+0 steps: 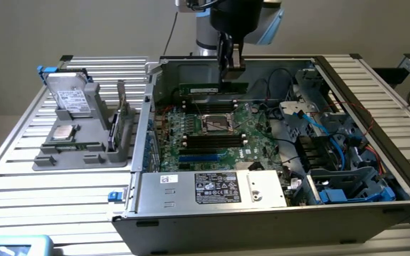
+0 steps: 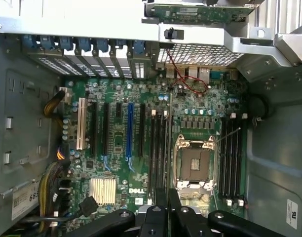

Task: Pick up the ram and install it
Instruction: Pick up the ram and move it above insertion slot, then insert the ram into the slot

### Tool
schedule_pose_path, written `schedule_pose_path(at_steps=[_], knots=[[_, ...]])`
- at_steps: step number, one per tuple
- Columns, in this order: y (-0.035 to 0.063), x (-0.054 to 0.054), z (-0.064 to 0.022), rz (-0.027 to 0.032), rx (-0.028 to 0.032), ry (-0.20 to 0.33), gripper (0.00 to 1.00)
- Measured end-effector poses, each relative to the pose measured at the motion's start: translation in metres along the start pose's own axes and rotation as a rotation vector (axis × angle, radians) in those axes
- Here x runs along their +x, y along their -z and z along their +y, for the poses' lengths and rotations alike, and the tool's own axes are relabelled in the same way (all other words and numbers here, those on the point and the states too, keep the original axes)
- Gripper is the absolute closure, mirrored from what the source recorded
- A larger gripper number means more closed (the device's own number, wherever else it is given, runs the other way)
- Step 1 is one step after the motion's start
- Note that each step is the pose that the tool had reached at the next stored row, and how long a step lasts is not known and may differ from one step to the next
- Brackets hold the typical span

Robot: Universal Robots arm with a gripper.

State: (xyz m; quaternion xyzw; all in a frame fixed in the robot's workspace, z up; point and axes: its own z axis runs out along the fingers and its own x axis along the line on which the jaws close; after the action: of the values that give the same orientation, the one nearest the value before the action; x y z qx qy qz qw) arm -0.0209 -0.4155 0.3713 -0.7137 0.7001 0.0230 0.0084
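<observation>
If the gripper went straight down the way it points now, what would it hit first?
Most likely the memory slots beside the processor socket. The gripper is shut on the ram, which hangs below it and would touch first. Which slot exactly is unclear.

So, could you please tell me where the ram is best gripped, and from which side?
By its upper long edge, from above, clamping the two flat faces. The ram is a thin stick held on edge over the motherboard, which leaves its lower edge free. The hand is shut on it this way, towards the exterior view's right end.
</observation>
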Motion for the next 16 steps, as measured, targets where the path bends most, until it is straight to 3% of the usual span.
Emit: schedule_pose_path(at_steps=[6,16], knots=[[-0.0051,-0.004,-0.0033,0.0008,0.0006,-0.015,0.87],[-0.0173,-0.023,-0.0043,0.0158,0.0004,-0.016,0.87]])
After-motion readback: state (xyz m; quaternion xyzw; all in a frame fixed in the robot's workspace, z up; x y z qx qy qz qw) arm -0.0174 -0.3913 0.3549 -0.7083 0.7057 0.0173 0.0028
